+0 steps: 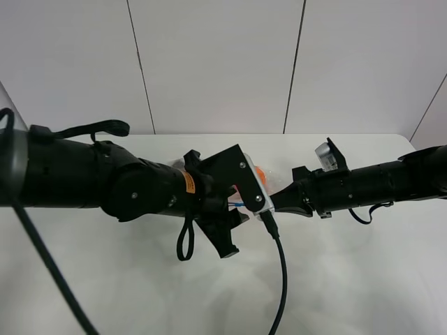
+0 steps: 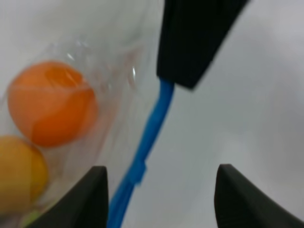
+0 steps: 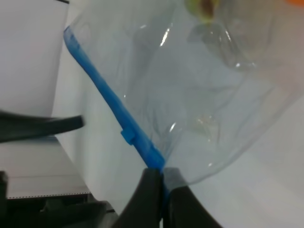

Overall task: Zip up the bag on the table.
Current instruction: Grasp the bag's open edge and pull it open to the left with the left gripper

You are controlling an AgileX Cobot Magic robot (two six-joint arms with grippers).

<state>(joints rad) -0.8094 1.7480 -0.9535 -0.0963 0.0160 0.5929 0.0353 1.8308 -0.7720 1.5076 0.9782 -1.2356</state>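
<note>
The bag lies on the white table (image 1: 349, 279), mostly hidden under my left arm in the high view; only its orange (image 1: 260, 172) and a bit of blue zipper strip (image 1: 237, 204) show. In the left wrist view the clear bag (image 2: 114, 80) shows an orange (image 2: 52, 102), a yellow fruit (image 2: 19, 171) and the blue strip (image 2: 149, 130). My left gripper (image 2: 161, 194) (image 1: 225, 234) is open, its fingers on either side of the strip. My right gripper (image 3: 161, 190) (image 1: 277, 202) is shut on the strip's end (image 3: 109, 104). A small blue tab (image 3: 127, 137) sits on the strip.
A black cable (image 1: 283, 279) hangs from the left wrist down across the table's front. A black strap loop (image 1: 185, 244) dangles under the left arm. White wall panels (image 1: 216, 63) stand behind the table's far edge.
</note>
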